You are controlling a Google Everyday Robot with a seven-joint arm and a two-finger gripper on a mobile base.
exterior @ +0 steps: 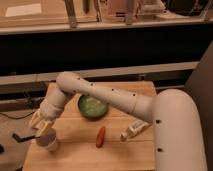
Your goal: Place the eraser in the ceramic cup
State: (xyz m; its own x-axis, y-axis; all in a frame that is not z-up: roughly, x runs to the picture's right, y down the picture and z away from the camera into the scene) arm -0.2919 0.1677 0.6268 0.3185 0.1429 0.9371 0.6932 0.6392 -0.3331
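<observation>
The white ceramic cup (48,141) stands upright near the front left corner of the wooden table (120,155). My gripper (42,126) hangs at the end of the long white arm, directly above the cup's rim and slightly to its left, very close to it. The dark eraser shows as a separate thing, sticking out to the left; it is in the gripper, not in the cup.
A green bowl (93,106) sits mid-table behind the cup. An orange-red carrot-shaped thing (101,136) lies right of the cup. A small white object (135,129) lies further right. The arm's big white body (175,135) fills the right side. A dark item (20,136) lies beyond the table's left edge.
</observation>
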